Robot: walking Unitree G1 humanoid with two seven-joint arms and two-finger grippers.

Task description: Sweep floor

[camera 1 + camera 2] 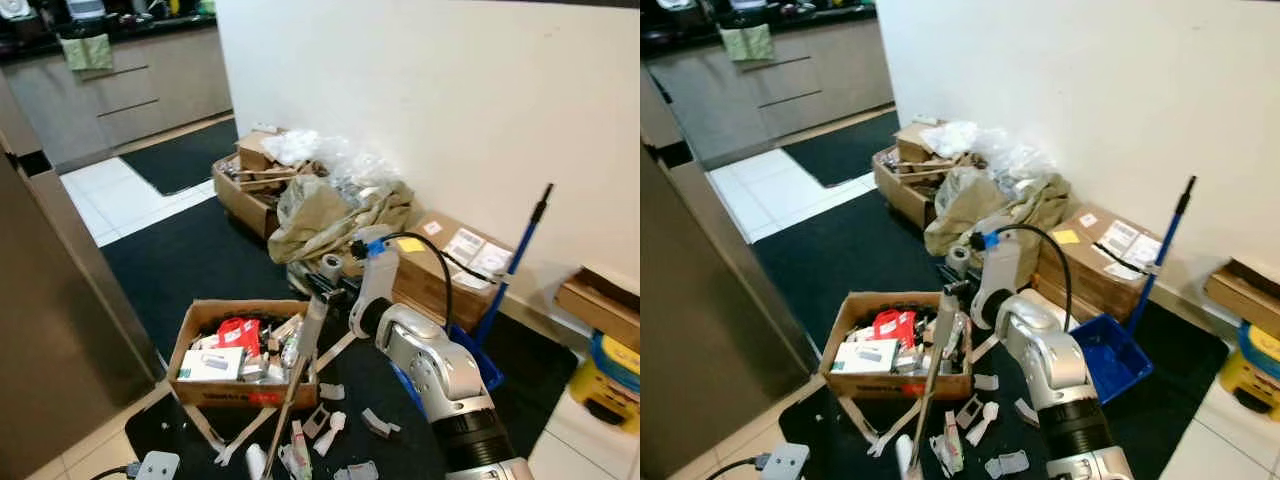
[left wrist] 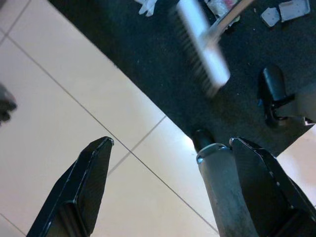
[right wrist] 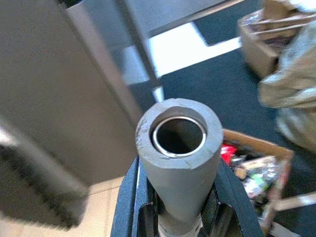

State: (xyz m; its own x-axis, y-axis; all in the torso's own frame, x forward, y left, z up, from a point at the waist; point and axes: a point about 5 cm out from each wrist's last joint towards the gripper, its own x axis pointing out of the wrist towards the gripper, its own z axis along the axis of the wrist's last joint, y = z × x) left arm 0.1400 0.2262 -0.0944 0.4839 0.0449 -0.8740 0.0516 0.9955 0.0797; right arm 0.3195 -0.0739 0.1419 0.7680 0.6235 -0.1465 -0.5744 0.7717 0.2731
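Observation:
A broom with a grey foam-sleeved handle [image 1: 298, 375] slants down over the black mat. My right gripper [image 1: 322, 292] is shut on the handle near its top. In the right wrist view the hollow handle end [image 3: 178, 136] sticks up between the black fingers [image 3: 129, 202]. My left gripper [image 2: 170, 143] hangs open lower down, with nothing in it. The white, dark-bristled broom head [image 2: 202, 49] rests on the dark mat near the tile edge. Scraps of paper and card [image 1: 335, 420] litter the mat around the handle.
An open cardboard box [image 1: 205, 390] full of packets sits left of the broom. A blue dustpan [image 1: 1110, 355] with its long handle leans on the white wall. Boxes and crumpled bags [image 1: 330, 205] line the wall. A grey cabinet [image 1: 50, 330] stands at left.

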